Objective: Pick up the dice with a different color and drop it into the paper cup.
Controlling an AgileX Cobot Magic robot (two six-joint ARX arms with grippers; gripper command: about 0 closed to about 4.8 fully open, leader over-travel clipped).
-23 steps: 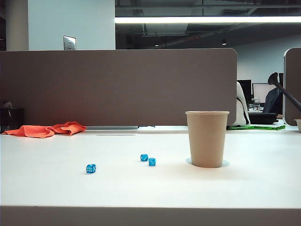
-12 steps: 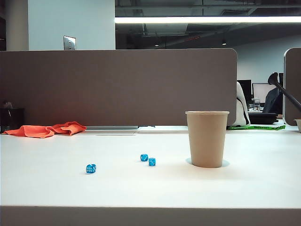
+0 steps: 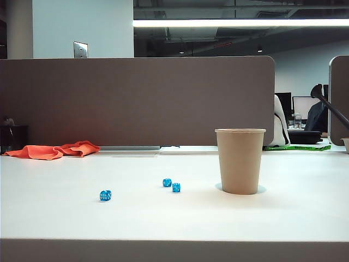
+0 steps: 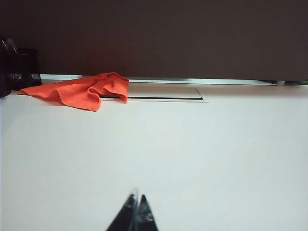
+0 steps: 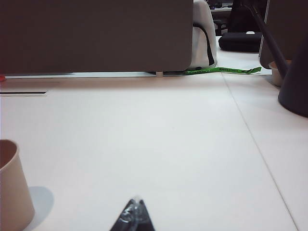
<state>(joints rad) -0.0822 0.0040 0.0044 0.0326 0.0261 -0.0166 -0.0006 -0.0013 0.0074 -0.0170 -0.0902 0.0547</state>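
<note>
This is an open-plan office: a broad white desk (image 3: pixel 174 218) backs onto a tall grey-brown fabric partition panel (image 3: pixel 136 101) with rounded corners. Past its edge at two o'clock stand dark computer monitors (image 3: pixel 303 105) and a black office chair (image 3: pixel 315 117). A long fluorescent ceiling strip (image 3: pixel 240 23) glows at twelve o'clock beneath exposed ducts, and a black mesh pen holder (image 4: pixel 20 69) stands at nine o'clock.

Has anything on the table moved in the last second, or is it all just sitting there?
Nothing visibly changed. The paper cup and the three blue dice sit where they were, and neither gripper has come into the table view: the left gripper and right gripper are both shut and empty.
</note>
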